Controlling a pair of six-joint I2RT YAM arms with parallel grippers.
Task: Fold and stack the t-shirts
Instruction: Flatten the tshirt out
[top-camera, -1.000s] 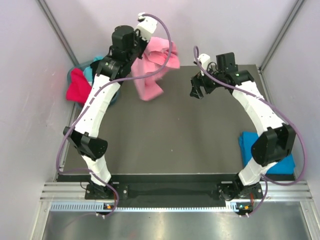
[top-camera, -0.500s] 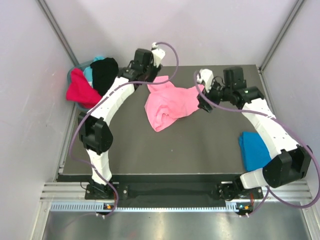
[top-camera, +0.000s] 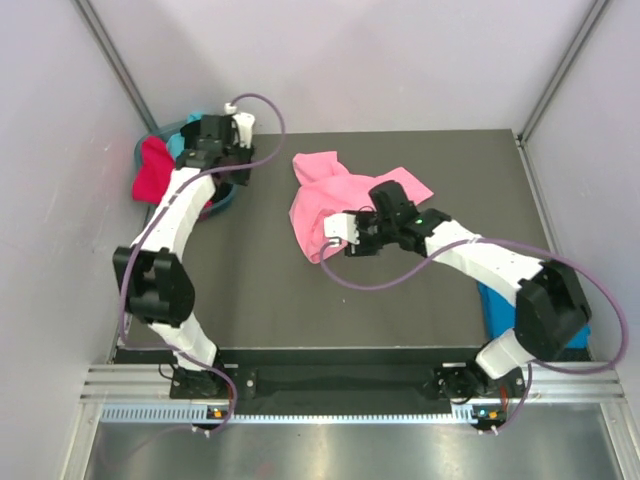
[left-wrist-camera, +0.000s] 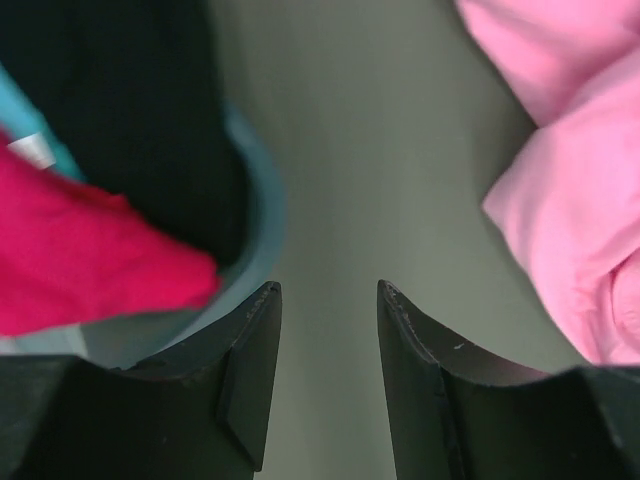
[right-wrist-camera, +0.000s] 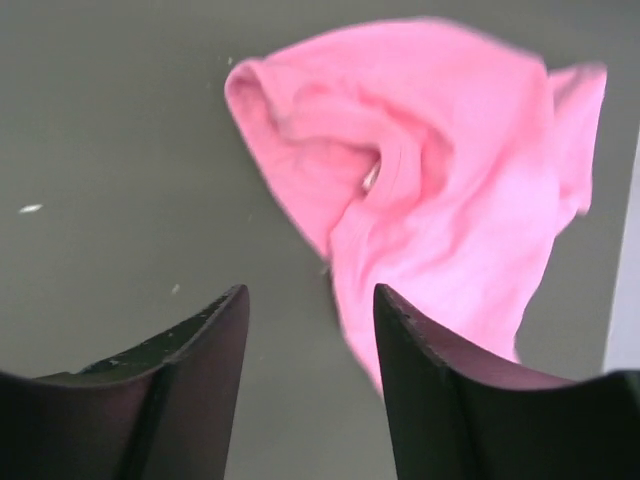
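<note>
Lying crumpled mid-frame, pink t-shirt (top-camera: 315, 205) on tabletop (top-camera: 300, 300); we see right gripper (right-wrist-camera: 308, 292) above it, released, empty; left gripper (left-wrist-camera: 328, 292), upper left, likewise parted, empty.

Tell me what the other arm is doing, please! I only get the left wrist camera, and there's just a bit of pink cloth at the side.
Observer: The right end effector hovers open and empty at the edge of that light pink cotton t-shirt.
Operator: Is the pink one folded?
Observer: No, the top camera shows it lying crumpled on the dark table.
Operator: Are there shirts I can't see?
Observer: Yes, a bright blue cotton t-shirt lies at the table's right edge, partly hidden by the right arm.
</note>
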